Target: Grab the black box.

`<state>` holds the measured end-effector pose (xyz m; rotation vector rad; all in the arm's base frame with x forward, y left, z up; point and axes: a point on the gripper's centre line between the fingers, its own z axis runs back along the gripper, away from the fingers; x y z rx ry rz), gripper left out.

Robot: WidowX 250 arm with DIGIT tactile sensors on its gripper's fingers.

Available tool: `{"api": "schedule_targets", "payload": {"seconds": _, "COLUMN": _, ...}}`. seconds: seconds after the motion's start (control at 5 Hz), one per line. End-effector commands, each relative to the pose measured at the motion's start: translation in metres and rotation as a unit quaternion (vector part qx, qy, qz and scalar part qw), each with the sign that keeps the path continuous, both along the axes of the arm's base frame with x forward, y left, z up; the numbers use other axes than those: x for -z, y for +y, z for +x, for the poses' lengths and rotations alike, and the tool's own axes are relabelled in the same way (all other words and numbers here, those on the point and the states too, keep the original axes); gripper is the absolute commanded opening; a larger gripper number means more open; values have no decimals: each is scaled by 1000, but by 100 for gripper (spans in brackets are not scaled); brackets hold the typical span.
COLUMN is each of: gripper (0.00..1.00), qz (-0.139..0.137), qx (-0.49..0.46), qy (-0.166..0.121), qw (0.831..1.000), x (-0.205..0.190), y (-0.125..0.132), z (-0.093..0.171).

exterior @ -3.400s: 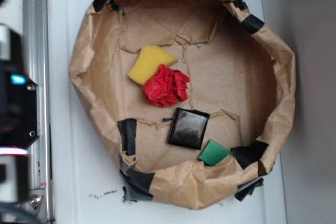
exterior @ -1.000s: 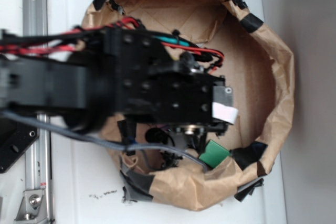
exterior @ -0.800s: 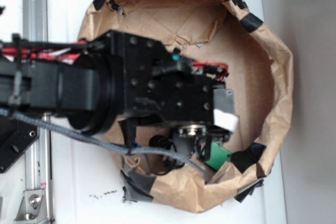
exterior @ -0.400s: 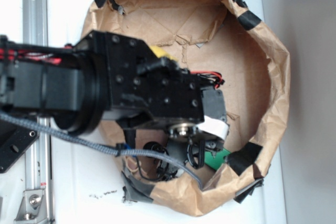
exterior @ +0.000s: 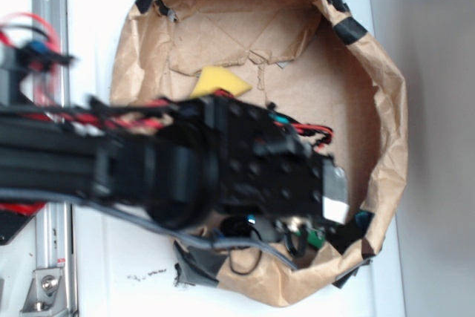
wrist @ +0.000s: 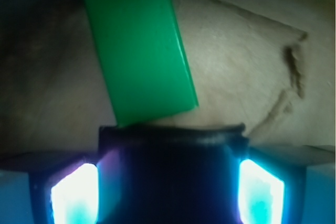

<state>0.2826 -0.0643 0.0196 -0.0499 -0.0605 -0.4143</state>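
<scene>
Green flat piece fills upper left of wrist view, tilted, lying on brown paper surface. Its lower edge meets dark rounded-corner object filling bottom centre; identity unclear, heavily blurred. Two bright cyan-white lit patches flank the dark object, left and right. Paper shows tear line at right. Fingertips not distinguishable.

You will find no text, label, brand, number or sign that can be read in either view. The small dark marks on the tabletop are only smudges, and the white tag on the arm is blank or too blurred to read.
</scene>
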Motion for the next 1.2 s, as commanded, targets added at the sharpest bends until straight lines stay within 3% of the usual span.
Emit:
{"api": "schedule_targets", "payload": {"seconds": 0.0, "gripper": 0, "qz": 41, "qx": -81, "qy": -3, "qw": 996, "x": -18, "y": 30, "z": -9}}
{"api": "schedule_targets", "payload": {"seconds": 0.2, "gripper": 0, "qz": 31, "qx": -158, "qy": -39, "qw": 986, "x": -62, "y": 79, "z": -19}}
{"api": "schedule_targets", "payload": {"seconds": 0.4, "gripper": 0, "qz": -5, "qx": -226, "qy": -51, "qw": 973, "x": -103, "y": 124, "z": -34}}
{"api": "schedule_targets", "payload": {"seconds": 0.6, "gripper": 0, "qz": -20, "qx": -232, "qy": -69, "qw": 970, "x": -131, "y": 114, "z": -30}}
{"api": "schedule_targets", "payload": {"seconds": 1.0, "gripper": 0, "qz": 16, "qx": -233, "qy": -53, "qw": 971, "x": -156, "y": 60, "z": -20}}
